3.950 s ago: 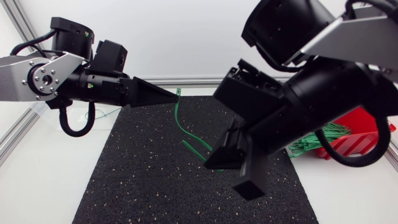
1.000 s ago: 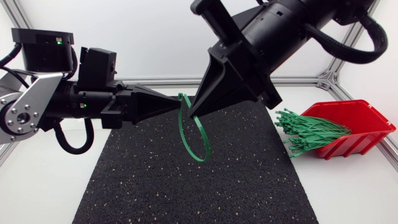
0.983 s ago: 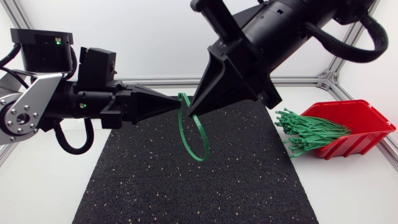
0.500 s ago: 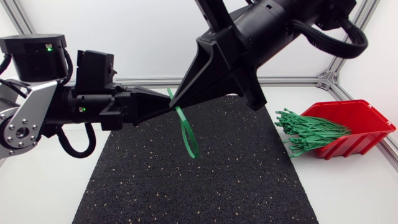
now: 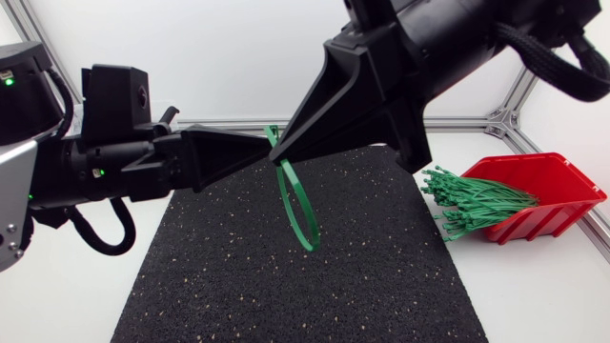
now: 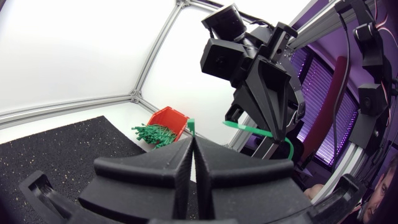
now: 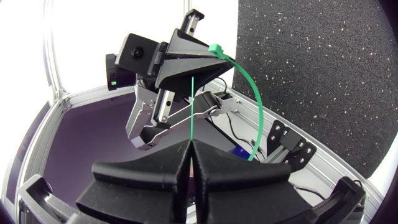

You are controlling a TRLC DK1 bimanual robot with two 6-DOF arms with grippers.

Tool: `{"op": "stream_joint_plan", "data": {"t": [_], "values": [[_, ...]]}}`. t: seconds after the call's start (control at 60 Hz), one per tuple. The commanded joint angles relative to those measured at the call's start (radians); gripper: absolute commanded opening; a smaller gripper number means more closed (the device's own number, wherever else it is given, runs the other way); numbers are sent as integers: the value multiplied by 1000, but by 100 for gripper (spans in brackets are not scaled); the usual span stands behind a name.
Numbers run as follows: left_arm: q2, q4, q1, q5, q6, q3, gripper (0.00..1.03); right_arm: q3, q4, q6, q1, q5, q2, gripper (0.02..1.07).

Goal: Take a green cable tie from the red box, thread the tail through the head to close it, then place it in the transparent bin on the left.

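tie [image 7: 215, 49] in left tool [image 5: 265, 151], right tool [image 5: 278, 158]

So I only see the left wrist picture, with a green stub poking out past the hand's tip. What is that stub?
Observer: The right wrist picture shows it is the tie's blocky head, pinched at the left hand's tip.
Operator: Where does the rest go?
Observer: From above, it hangs as a loop below both hands, over the black mat.
Operator: Is the other hand holding it?
Observer: Yes, its own wrist picture shows the thin tail standing up between the right hand's shut fingers.
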Motion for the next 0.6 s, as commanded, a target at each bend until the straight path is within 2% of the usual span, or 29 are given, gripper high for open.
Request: {"op": "stream_joint_plan", "data": {"t": [0.0, 0.183, 0.583], "values": [[-31, 6, -26, -17, -40, -25, 4, -66, 47, 87, 14, -12, -64, 8], [-93, 0, -110, -82, -43, -56, 4, -127, 79, 130, 20, -8, -116, 8], [-135, 1, -110, -117, -43, -68, 4, -155, 88, 162, 53, -5, -153, 8]]}}
